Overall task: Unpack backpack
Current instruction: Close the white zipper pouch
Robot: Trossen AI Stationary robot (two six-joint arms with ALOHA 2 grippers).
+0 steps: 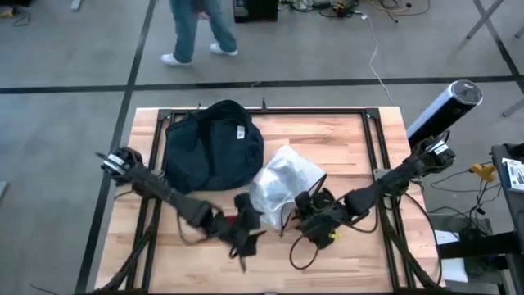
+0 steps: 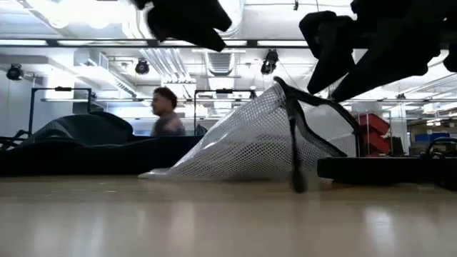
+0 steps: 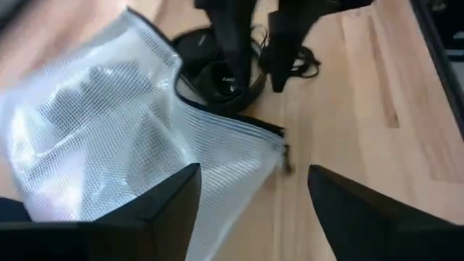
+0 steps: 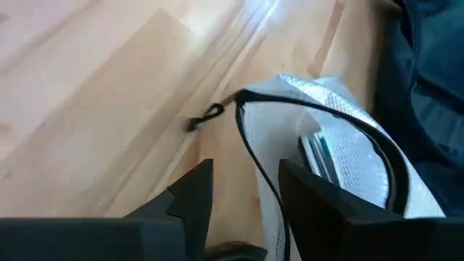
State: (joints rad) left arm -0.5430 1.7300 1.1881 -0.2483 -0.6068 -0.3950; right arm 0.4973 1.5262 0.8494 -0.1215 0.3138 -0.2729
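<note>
Navy backpack [image 1: 211, 146]; white mesh pouch [image 1: 282, 182], black-trimmed.

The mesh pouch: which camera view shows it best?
The left wrist view shows the mesh pouch best, close, with its zipper edge. The high view shows it small beside the backpack; the low view side-on; the right wrist view only its opening.

A wooden table [image 1: 344, 262] carries the backpack [image 1: 209, 147], a mesh pouch [image 1: 282, 184] and headphones [image 1: 315, 215].

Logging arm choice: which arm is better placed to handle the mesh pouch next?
Probably right. The right pincer straddles the mesh pouch's zipper edge, open. The left pincer, also open, hangs beside the pouch's corner.
</note>
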